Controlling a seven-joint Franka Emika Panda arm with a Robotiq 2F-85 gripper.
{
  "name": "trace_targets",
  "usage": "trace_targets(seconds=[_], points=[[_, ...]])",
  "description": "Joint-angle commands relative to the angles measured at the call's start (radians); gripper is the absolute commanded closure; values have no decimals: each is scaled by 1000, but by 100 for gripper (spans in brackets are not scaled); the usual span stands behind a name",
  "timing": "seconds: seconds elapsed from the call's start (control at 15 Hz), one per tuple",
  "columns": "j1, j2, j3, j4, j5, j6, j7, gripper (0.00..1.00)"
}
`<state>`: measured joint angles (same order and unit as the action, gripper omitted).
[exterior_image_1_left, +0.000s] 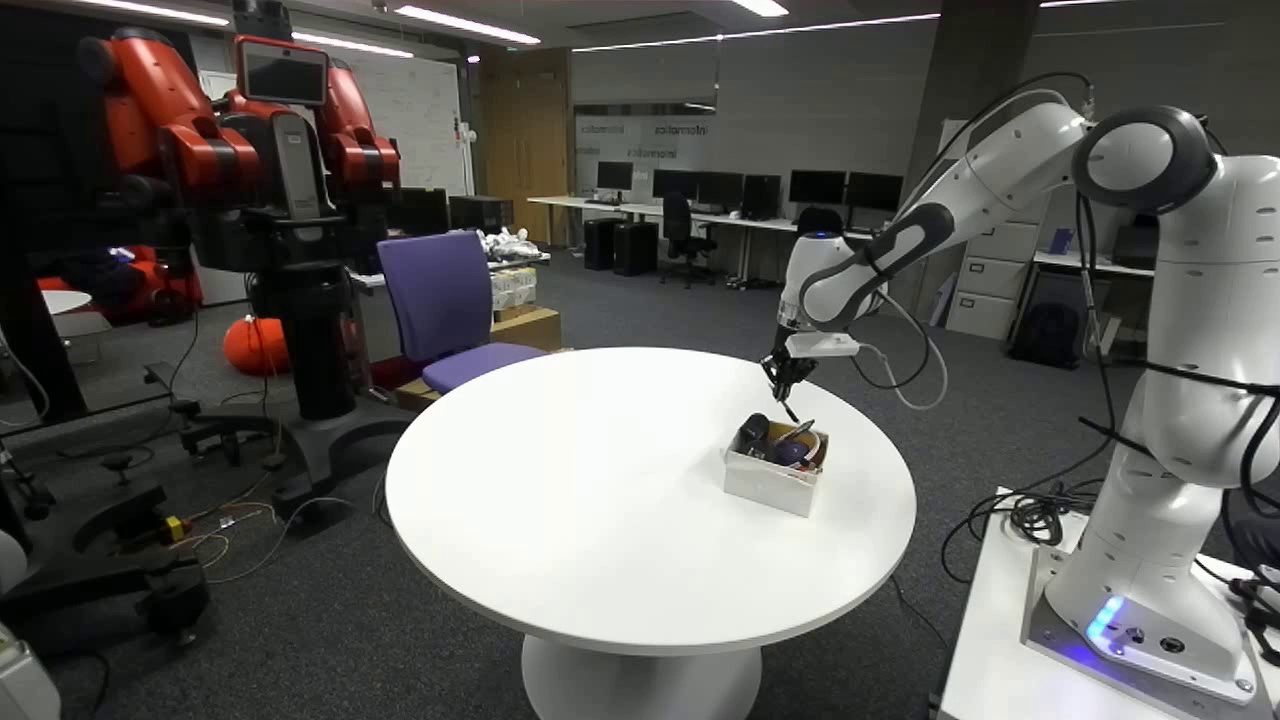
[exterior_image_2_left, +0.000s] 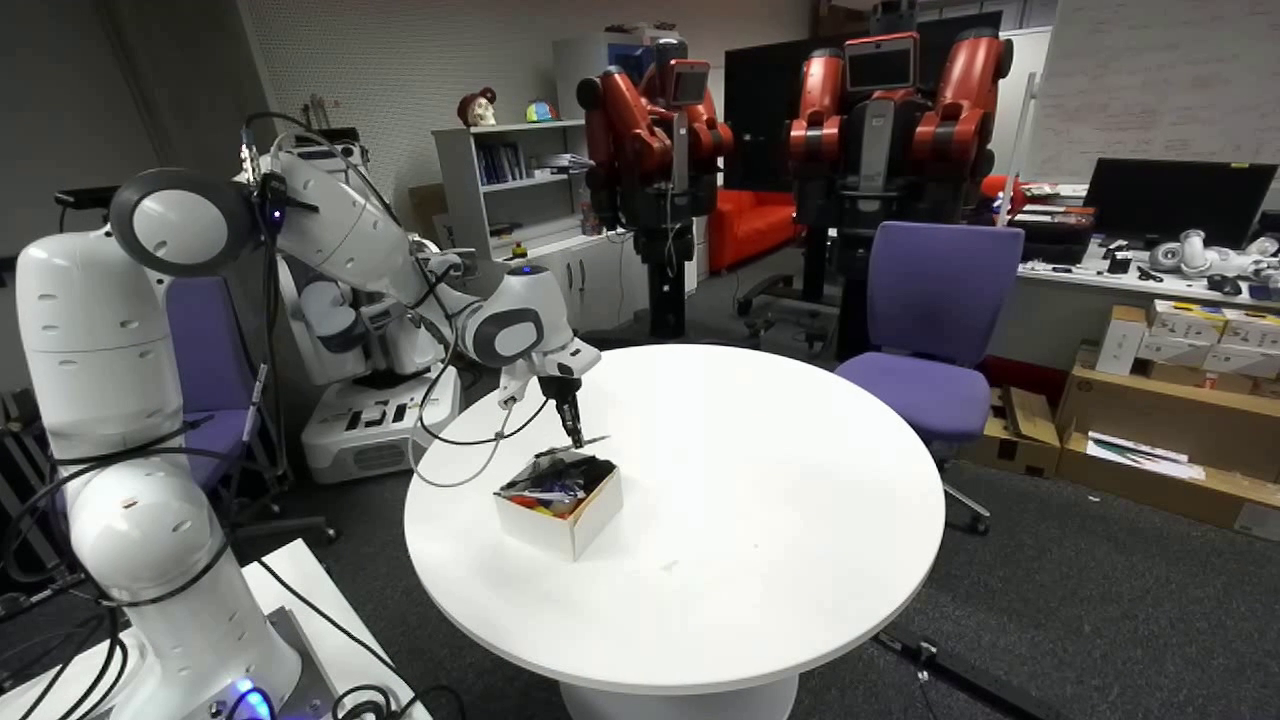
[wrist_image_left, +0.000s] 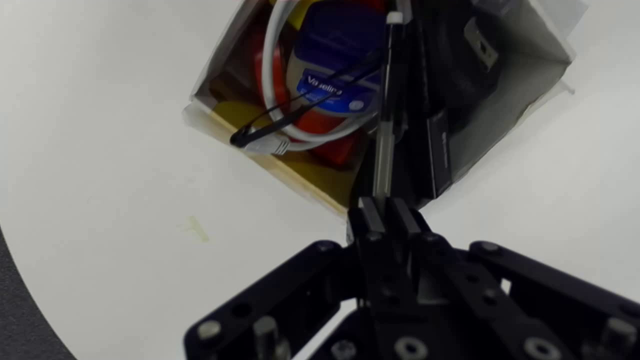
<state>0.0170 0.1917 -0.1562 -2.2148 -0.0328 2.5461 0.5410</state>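
Observation:
My gripper (wrist_image_left: 384, 209) is nearly closed, with a slim pen (wrist_image_left: 384, 155) between its fingertips. The pen has a clear barrel, a dark section and a white end; it reaches over an open white box (wrist_image_left: 300, 184). The box stands on the round table in both exterior views (exterior_image_1_left: 765, 484) (exterior_image_2_left: 535, 525). The gripper (exterior_image_1_left: 785, 388) points down just above it, and also shows there in an exterior view (exterior_image_2_left: 574, 436). Inside lie a blue-lidded Vaseline jar (wrist_image_left: 337, 40), a white cable (wrist_image_left: 270, 65), a thin black loop (wrist_image_left: 285, 120) and a dark flat case (wrist_image_left: 440, 155).
The round white table (exterior_image_1_left: 560, 500) stands in front of the arm's white base table (exterior_image_1_left: 985, 620). A purple chair (exterior_image_2_left: 925, 385) is at the table's far side. Red robots (exterior_image_2_left: 885, 130) stand behind it. Loose cables (exterior_image_1_left: 900, 365) hang from the wrist.

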Motion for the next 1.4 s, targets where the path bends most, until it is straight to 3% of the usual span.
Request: trace_targets(seconds=[0.0, 1.0, 1.07, 1.13, 1.2, 1.33], points=[[9, -16, 24, -26, -9, -30, 21, 98], [40, 59, 15, -42, -88, -9, 57, 98], [40, 58, 14, -44, -90, -9, 56, 94], [40, 58, 14, -45, -91, -9, 55, 67], [39, 57, 14, -46, -90, -8, 54, 65], [37, 53, 13, -49, -87, -10, 49, 51]])
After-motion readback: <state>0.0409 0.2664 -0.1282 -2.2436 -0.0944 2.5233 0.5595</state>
